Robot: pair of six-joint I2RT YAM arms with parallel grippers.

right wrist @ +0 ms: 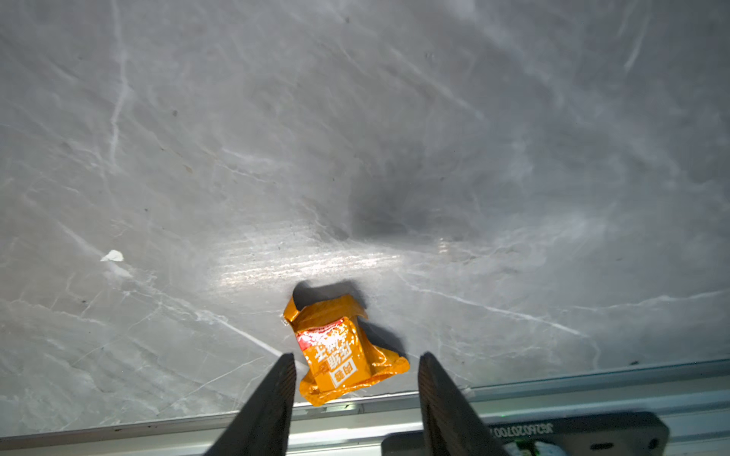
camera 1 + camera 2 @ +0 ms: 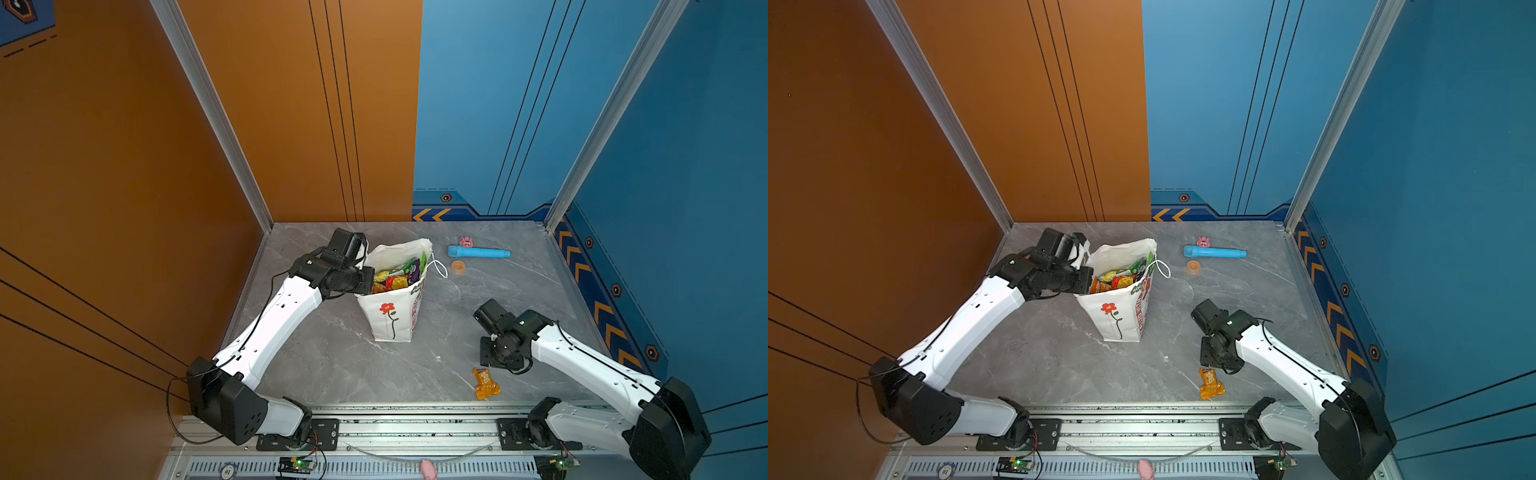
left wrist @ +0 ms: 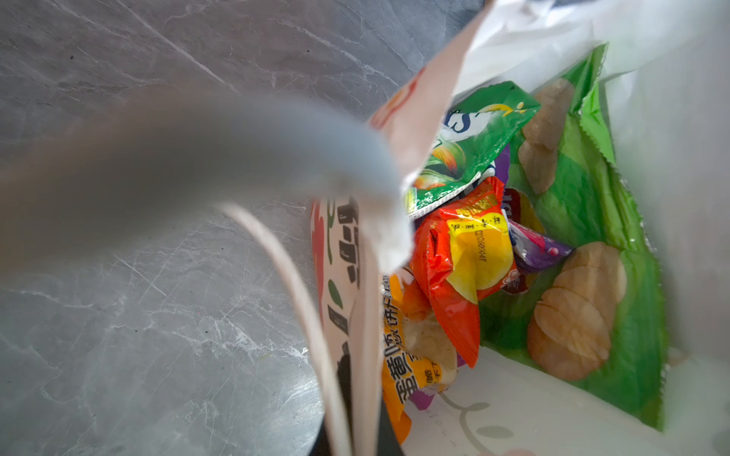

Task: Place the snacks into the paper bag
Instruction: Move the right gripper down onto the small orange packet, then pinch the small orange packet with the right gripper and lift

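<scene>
The white paper bag with a red flower stands upright left of centre in both top views. Several snacks fill it. The left wrist view looks down on a big green chips bag, a green candy bag, a purple one and a red-and-yellow wrapper. My left gripper is shut on the bag's left rim. One orange packet lies flat near the front edge. My right gripper hovers open just above it, a finger on each side.
A blue cylinder, a small pink toy and an orange tape roll lie at the back right. The bag's white cord handle hangs over its right side. The metal rail runs just past the orange packet.
</scene>
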